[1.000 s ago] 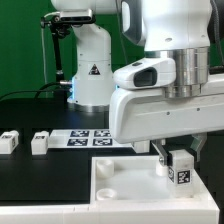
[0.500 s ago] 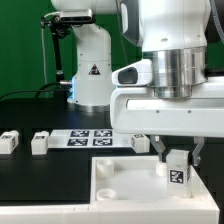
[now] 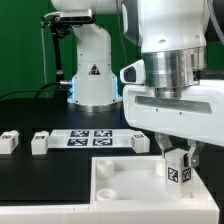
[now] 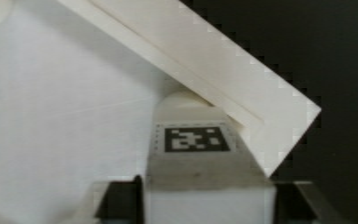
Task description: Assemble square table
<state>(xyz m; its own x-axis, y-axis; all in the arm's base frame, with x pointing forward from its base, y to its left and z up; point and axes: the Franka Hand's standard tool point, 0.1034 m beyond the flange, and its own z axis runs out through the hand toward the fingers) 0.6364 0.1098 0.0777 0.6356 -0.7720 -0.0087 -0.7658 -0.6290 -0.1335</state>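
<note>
Exterior view: gripper [image 3: 178, 163] is pinching a leg [image 3: 180, 174] from both sides. The leg is upright w/ its tag facing the cam. It hangs straight below the gripper, inside the table top [image 3: 118, 186] and close to the near rim. Can't tell if the leg's foot touches the floor of the top. The top's floor lies open from the gripper toward the exterior view's left. A white block [image 3: 140, 141] sits just beyond the far rim, near the gripper, on the counter [image 3: 40, 112]. The marker board [image 3: 92, 137] is further off. The nearer loose leg [image 3: 39, 143] and far loose leg [image 3: 8, 141] are well apart from the gripper.

Wrist view: gripper [image 4: 197, 203] has a finger on each flank of the leg [image 4: 197, 150]. The leg sits right at the inside corner of the table top [image 4: 247, 85], where two rim walls meet. Contact w/ the rim can't be told. The counter [image 4: 345, 50] shows dark past the rim.
</note>
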